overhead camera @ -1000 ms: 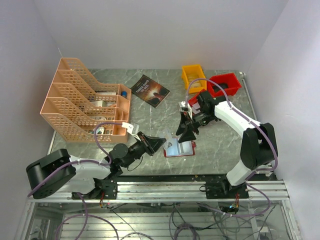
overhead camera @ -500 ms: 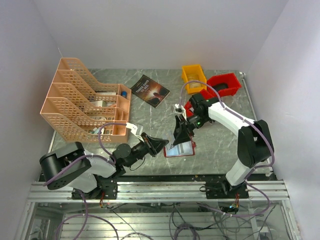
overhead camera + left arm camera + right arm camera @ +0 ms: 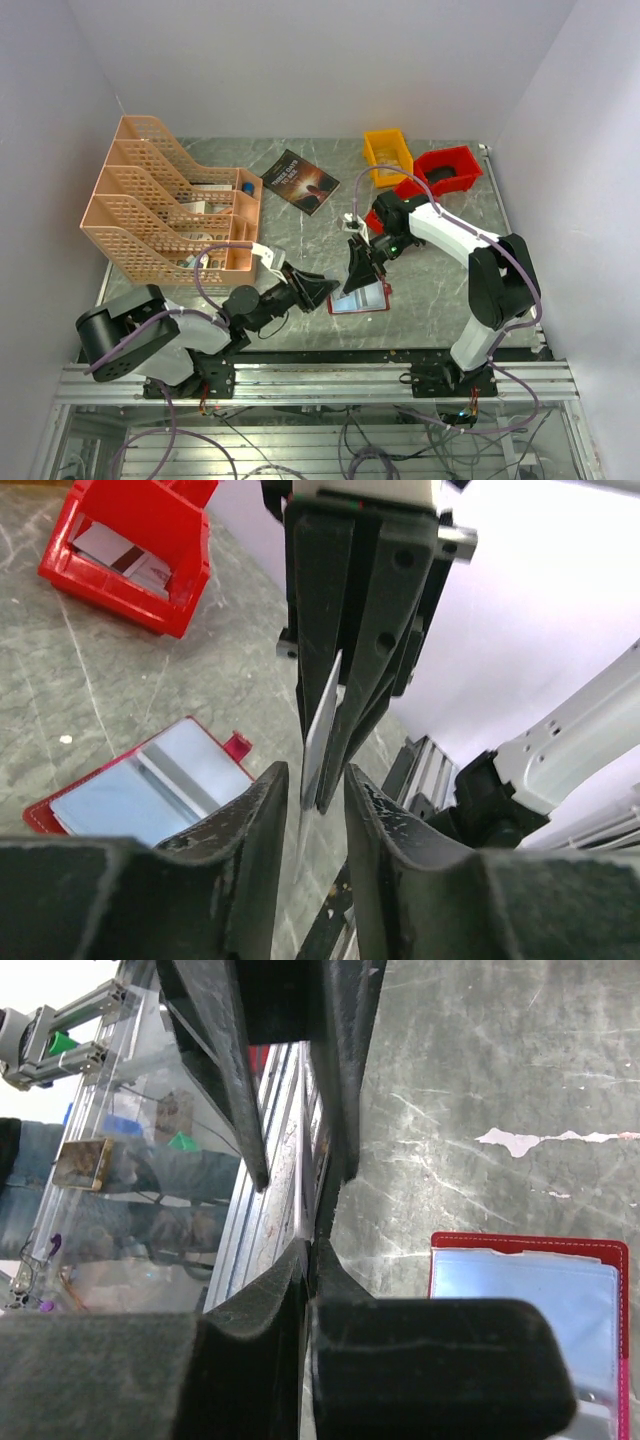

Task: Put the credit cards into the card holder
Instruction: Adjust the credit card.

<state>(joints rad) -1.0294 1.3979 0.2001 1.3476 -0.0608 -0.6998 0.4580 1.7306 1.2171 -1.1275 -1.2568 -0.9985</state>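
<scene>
The card holder [image 3: 364, 298] lies open and flat on the marble-patterned table [image 3: 440, 275], near the front edge between the 2 arms. Its pale clear pockets face up inside the dark red cover, and a small red tab sticks out at one edge. From above, nothing can be made out inside the pockets.

Just above its left corner the 2 grippers meet tip to tip. The right gripper [image 3: 308, 1253] points down and toward the left arm, its fingers pressed together on 1 credit card [image 3: 322, 730] — a thin pale sliver seen edge-on in both wrist views. The card is off the table and runs out past the right fingertips into the gap of the left gripper [image 3: 322, 289]. The left fingers stand spread, 1 on each side of the card's free end. The left wrist view shows daylight between the card and both pads, so they are not pinching it.

Farther back on the right are 2 red bins; the nearer red bin [image 3: 135, 605] holds a few more cards [image 3: 112, 546]. A yellow bin [image 3: 386, 150] stands beside them, a dark-covered book [image 3: 300, 181] lies at mid-table, and a peach mesh file rack [image 3: 165, 205] fills the left side — all well apart from the card holder.
</scene>
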